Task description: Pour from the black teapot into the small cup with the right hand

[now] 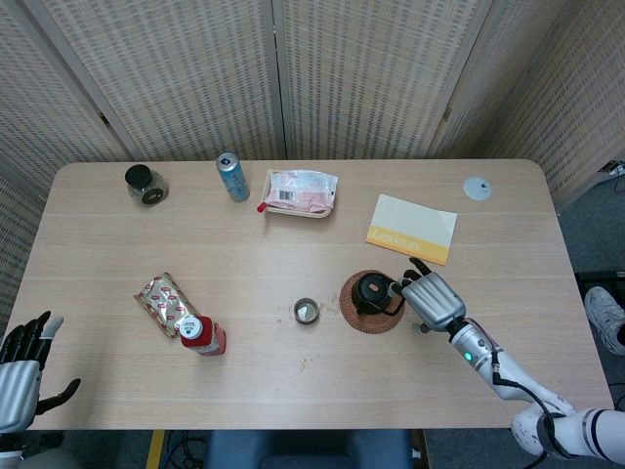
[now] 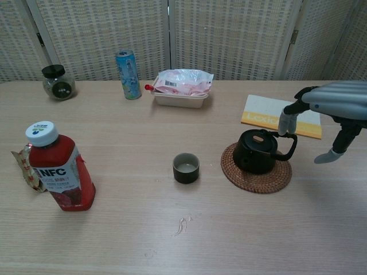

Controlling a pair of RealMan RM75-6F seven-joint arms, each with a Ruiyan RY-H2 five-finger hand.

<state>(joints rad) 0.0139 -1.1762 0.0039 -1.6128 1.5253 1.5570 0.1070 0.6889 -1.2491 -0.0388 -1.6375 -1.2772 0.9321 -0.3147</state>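
The right hand [image 2: 330, 112] hung with fingers spread wide, holding nothing, just beside the handle of the black teapot [image 2: 256, 152]; the small cup [image 2: 186, 168] stood farther off beyond the teapot.

One wooden table [image 1: 117, 264] carries a single piece of each kind — one black teapot [image 2: 256, 152] on one round woven trivet [image 2: 258, 175], one small cup [image 2: 186, 168], one red NFC juice bottle [image 2: 59, 169], one blue drink can [image 2: 128, 67], one dark-lidded glass jar [image 2: 57, 82], one wrapped food tray [image 2: 182, 86], one foil snack packet [image 1: 161, 301], one yellow-edged booklet [image 1: 412, 229] and one small pale disc [image 1: 477, 188] — ten items in all.
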